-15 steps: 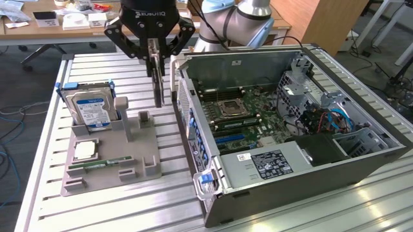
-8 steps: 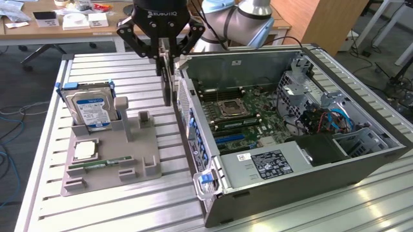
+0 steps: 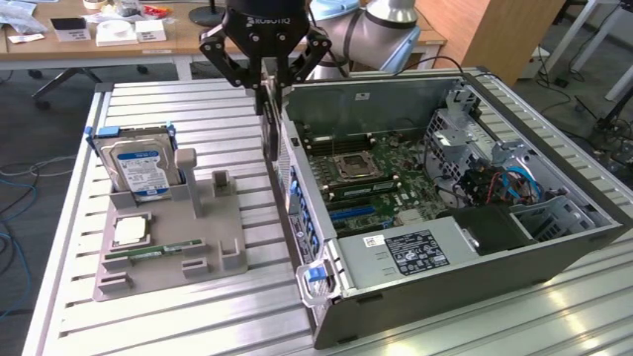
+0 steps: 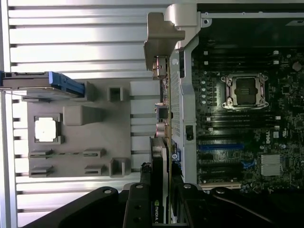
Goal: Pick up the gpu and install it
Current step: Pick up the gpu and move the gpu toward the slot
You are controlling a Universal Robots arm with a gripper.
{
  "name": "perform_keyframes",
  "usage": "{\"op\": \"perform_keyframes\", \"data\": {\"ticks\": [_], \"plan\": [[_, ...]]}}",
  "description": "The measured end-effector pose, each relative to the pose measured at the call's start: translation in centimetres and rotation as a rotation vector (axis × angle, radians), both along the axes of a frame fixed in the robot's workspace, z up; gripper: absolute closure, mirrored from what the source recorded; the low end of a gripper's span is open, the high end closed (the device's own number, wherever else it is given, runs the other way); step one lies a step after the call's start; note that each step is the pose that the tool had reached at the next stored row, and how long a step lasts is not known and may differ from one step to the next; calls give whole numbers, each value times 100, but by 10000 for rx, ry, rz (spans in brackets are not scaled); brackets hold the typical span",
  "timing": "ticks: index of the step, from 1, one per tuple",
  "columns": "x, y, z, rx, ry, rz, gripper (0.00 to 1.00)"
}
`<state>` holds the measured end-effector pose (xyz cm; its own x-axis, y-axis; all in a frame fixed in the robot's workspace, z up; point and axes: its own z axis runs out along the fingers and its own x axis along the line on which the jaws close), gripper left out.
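Wrist view first, nearest things first. Grips the gpu (image 4: 162,161) between the fingers (image 4: 138,205), closed partway onto the two faces of the thin card, with the board jutting edge-on past the tips and ending in its silver bracket (image 4: 164,33). Hangs below the fingers in the exterior view, lifted off the ribbed tabletop (image 3: 198,119).

Done with the pick-up, then; not yet with the installing, judging by the card's place. Sits just beside the rear wall (image 4: 183,95) of the open computer case (image 3: 554,245), on its outer side; cannot tell whether touching. Leaves that wall between card and motherboard (image 4: 247,142) as the thing in the way.

Beyond the wall, on the case side of the fingers: a blue expansion slot (image 4: 216,146) among darker ones, empty so far as visible, then memory slots and the bare processor socket (image 4: 246,90).

On the opposite side of the fingers, well apart: a grey holder (image 4: 95,142) with a processor chip (image 4: 47,129), a memory stick (image 4: 61,153) standing on its long edge, and a hard drive (image 4: 45,81) standing on edge at its far end.
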<state>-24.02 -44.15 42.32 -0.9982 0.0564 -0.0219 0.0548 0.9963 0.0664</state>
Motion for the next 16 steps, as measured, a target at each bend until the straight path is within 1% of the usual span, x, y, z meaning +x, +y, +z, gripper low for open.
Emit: {"op": "perform_keyframes", "data": {"ticks": [16], "plan": [[328, 0, 0, 31, 0, 1, 73]]}}
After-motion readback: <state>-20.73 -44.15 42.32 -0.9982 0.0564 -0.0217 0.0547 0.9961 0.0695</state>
